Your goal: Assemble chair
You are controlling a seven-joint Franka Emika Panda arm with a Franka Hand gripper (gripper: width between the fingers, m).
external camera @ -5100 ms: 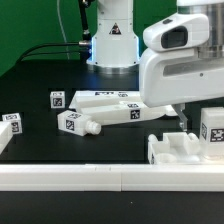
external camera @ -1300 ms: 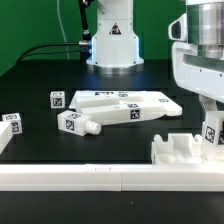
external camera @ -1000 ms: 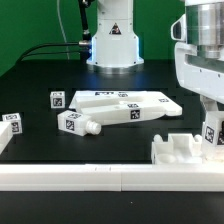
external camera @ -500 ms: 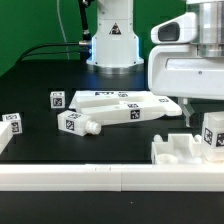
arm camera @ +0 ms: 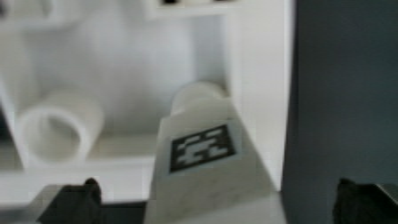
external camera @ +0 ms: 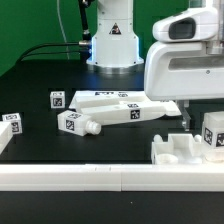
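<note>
The table is showing flat black, and the long rail along its front is showing plain white. The chair's seat frame, pegged bars and leg are all showing white, the bars and leg carrying black-and-white square tags. The arm's casing is gleaming white. In the wrist view, the tool is showing black fingertips on either side of a white part that is bearing a black-and-white tag pattern.

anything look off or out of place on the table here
Nothing stands out. The loose chair parts lie at mixed angles on the black table, as unassembled pieces would, and the seat frame sits near the white rail. No break or spill shows.
</note>
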